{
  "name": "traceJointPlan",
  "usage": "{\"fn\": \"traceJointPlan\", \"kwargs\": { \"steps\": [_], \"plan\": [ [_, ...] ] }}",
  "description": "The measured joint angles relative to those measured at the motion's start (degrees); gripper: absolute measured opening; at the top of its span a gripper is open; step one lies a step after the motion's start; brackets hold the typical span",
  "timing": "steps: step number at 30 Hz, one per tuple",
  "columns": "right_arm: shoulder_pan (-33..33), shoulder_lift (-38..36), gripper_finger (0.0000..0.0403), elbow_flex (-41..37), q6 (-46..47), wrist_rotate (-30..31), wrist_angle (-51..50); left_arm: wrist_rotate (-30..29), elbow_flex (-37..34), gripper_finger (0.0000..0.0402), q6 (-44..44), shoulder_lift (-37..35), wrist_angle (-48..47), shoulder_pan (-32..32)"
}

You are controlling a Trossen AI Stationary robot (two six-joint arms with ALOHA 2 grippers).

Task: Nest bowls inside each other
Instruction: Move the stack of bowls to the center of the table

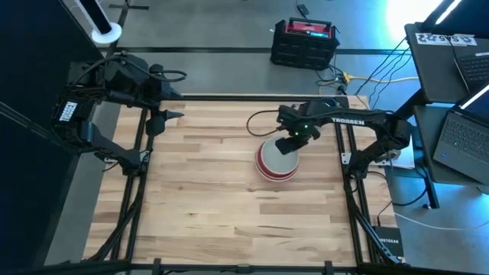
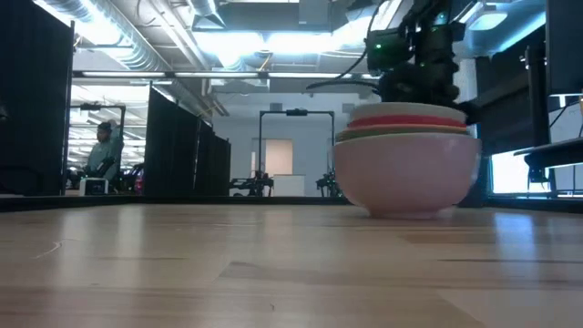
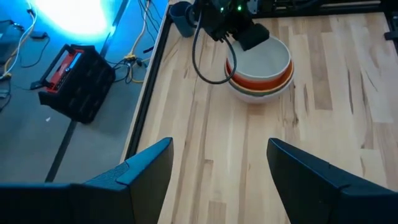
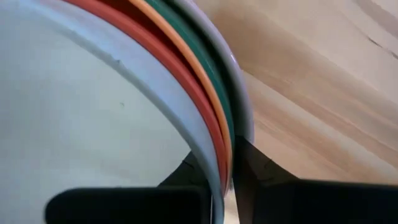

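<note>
The bowls [image 1: 276,162] sit nested in one stack at the table's middle right, with the pink outer bowl's base [image 2: 407,211] on the wood. From inside out the rims run pale mint, red, orange, dark green and pink [image 4: 205,93]. My right gripper [image 1: 286,145] stands over the stack's far rim, shut on it. My left gripper [image 3: 217,168] hangs open and high over the table's far left [image 1: 164,116], holding nothing. The stack [image 3: 260,68] also shows in the left wrist view. My right gripper pinches the stack's rims at their far side [image 4: 225,168]. One finger [image 4: 186,171] stands inside the pale innermost bowl and the other [image 4: 258,165] outside. How many rims lie between them I cannot tell. The fingers point steeply down; the stack rests upright on the table.
A small dark blue cup [image 3: 181,17] stands at the far right corner. A black and red box [image 1: 304,42] lies on the floor beyond the far edge, and laptops [image 1: 466,137] sit to the right. Bare wood stretches toward the near and left edges [image 1: 214,221].
</note>
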Motion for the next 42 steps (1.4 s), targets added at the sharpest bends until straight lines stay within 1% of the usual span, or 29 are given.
{"fn": "traceJointPlan", "kwargs": {
  "steps": [4, 10, 19, 32, 35, 42],
  "plan": [
    [0.66, 2.13, 0.0002, 0.81, 0.7, -1.31, 3.03, -0.03, 0.0, 0.0243, 0.11, 0.0, 0.0, 0.0],
    [1.62, 7.51, 0.0001, 7.83, -0.71, -0.87, 3.12, -0.03, 0.0, 0.0243, 0.65, 0.0, 0.0, 0.0],
    [1.58, 15.87, 0.0001, 18.67, -6.21, 0.29, -3.24, -0.03, 0.0, 0.0243, 1.2, -0.02, 0.0, 0.0],
    [1.56, 17.01, 0.0015, 21.24, -8.57, 0.33, -6.01, -0.03, 0.0, 0.0243, 1.35, -0.02, 0.0, 0.0],
    [1.56, 17.07, 0.0035, 21.38, -8.69, 0.34, -6.16, -0.01, 0.0, 0.0243, 1.27, -0.02, 0.0, 0.0],
    [1.6, 16.91, 0.0116, 21.87, -8.67, -0.47, -6.61, -0.03, 0.0, 0.0243, 1.18, -0.02, 0.0, 0.0]
  ]
}}
